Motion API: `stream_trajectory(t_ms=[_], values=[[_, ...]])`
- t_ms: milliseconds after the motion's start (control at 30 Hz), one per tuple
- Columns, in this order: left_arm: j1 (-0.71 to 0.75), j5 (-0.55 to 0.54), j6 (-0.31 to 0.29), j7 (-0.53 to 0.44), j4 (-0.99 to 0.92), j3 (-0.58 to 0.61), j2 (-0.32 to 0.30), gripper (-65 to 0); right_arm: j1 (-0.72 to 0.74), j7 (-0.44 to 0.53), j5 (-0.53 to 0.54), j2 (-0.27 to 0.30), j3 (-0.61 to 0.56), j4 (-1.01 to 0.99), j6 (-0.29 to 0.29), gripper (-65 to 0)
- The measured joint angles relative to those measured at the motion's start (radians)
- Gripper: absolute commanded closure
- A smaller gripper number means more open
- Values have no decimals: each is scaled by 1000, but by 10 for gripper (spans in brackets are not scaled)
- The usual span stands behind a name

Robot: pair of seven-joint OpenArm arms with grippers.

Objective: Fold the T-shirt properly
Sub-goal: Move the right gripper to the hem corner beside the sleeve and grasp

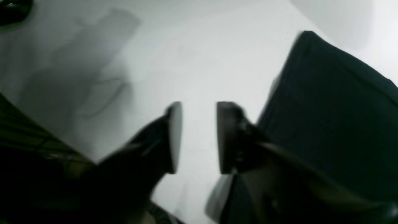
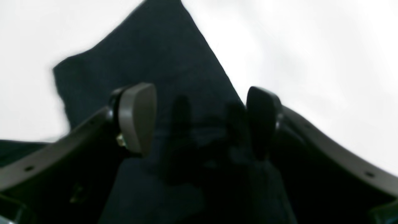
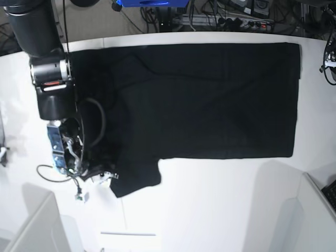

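Observation:
The black T-shirt (image 3: 210, 100) lies flat on the white table (image 3: 220, 199), plain side up, with one sleeve (image 3: 137, 178) sticking out at the near left. My right gripper (image 3: 103, 177) hangs at that sleeve's left edge. In the right wrist view, the right gripper (image 2: 200, 102) stands wide open just above the black cloth (image 2: 161, 53) with nothing held. In the blurred left wrist view, my left gripper (image 1: 198, 109) is open over bare table, with a corner of the T-shirt (image 1: 326, 109) beside its right finger.
White raised panels stand at the near left (image 3: 31, 226) and near right (image 3: 315, 210) corners. Cables and gear (image 3: 220, 18) crowd the floor behind the table's far edge. More cabling (image 3: 329, 58) hangs at the right edge.

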Motion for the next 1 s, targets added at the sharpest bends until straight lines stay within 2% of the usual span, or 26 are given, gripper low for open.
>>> stream_trajectory(t_ms=[67,133,233,267,400,633,900,967,1000], values=[[3,7,2,0,0,-9,1,-336,50,60,2,-3,-42,-124,5,-434],[7,6,-2,0,0,-9,1,-402,100,117,-3,1,-63,-231,52,-434],[8,0,-4,0,0,-8,1,-453,156,188,-5,-5,-79,-345,122,-431],[8,0,-3,-1,0,-8,2,-453,163,204,-3,-14,-79,-367,142,-431],[5,0,-3,-1,0,-8,3,-449,152,222,-4,-40,-83,-388,154,-432],[5,0,-4,-1,0,-5,3,-449,129,257,-8,-62,-83,-393,150,-428],[8,3,-4,0,0,-5,4,-449,124,254,-5,-58,-83,-392,150,-422],[7,3,-3,-1,0,-3,4,-449,121,259,-6,-59,-83,-392,150,-386],[5,3,-3,0,0,-3,4,-453,121,260,-5,-58,-83,-392,150,-345]])
